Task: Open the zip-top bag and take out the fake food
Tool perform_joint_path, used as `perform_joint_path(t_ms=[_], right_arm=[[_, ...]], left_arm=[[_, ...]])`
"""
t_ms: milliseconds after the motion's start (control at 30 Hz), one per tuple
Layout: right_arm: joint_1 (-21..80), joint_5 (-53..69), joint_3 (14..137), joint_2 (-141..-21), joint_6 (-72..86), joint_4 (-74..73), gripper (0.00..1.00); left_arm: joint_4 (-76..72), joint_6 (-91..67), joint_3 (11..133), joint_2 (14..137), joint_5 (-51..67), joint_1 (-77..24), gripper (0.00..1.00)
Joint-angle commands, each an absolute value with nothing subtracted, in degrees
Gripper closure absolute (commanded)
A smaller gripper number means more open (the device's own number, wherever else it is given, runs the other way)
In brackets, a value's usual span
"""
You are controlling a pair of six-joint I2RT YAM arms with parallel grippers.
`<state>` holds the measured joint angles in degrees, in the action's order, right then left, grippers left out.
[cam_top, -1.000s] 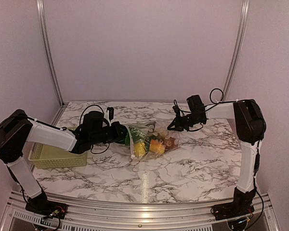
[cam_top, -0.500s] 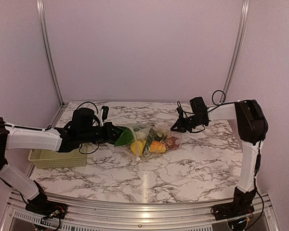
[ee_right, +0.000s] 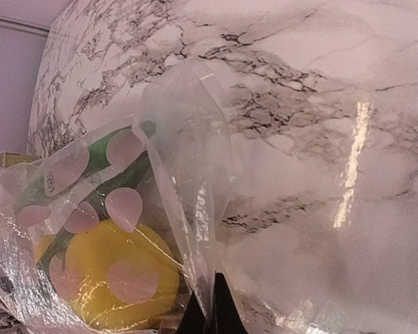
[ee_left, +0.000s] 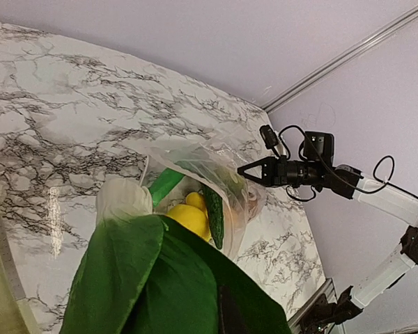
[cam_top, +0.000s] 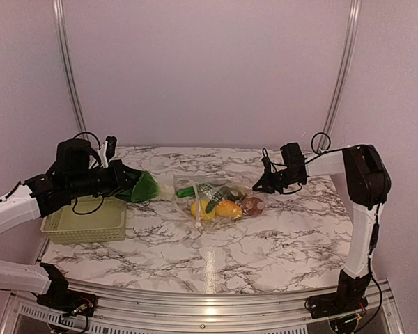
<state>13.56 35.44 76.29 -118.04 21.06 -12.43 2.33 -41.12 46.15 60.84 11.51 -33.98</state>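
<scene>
Your left arm stretches low across the left side of the table, its forearm passing above the basket. The left gripper is clamped on the leafy vegetable, held off the table. From the left wrist the green leaves fill the lower frame and hide the fingers. The white stem end points toward the bag. It sits just beside the bag's mouth, and you cannot tell whether the two touch.

Your right arm rises at the right edge and bends inward, forearm nearly level, wrist toward the centre. The right gripper is pinched tight on the bag's right end. The right wrist view shows a fold of clear film caught between the closed fingertips.

The bag lies on the table between the two grippers, crumpled, its mouth facing left.

Inside it you can count:
- One yellow piece.
- One orange piece, touching the yellow one.
- One brown piece, at the right end nearest the right gripper.
- At least two green pieces, a lighter stalk and a darker long one; the film blurs anything more.

There is one bag, one basket, and one vegetable outside the bag.
</scene>
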Motion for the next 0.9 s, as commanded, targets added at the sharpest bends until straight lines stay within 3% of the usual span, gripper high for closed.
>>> perform_joint_path(t_ms=[0, 233, 500, 633, 867], right_arm=[[12.90, 34.79, 75.67, -116.30, 20.30, -11.98, 1.00], [12.92, 35.71, 76.10, -117.48, 20.32, -11.52, 1.00], [12.92, 36.08, 77.39, -118.54, 20.22, -11.93, 1.00], [12.92, 36.19, 77.39, -118.59, 20.58, -11.79, 1.00], [12.92, 35.95, 77.59, -119.06, 20.77, -12.00, 1.00]], left_arm=[[16.22, -41.68, 49.85, 53.15, 10.24, -28.76, 1.00], [27.64, -43.68, 53.78, 46.13, 10.21, -21.34, 1.00], [35.16, -40.41, 56.81, 49.65, 7.90, -14.48, 1.00], [33.72, -39.18, 55.99, 53.20, 8.77, -12.63, 1.00], [20.06, -40.26, 51.87, 56.47, 20.96, -8.31, 1.00]])
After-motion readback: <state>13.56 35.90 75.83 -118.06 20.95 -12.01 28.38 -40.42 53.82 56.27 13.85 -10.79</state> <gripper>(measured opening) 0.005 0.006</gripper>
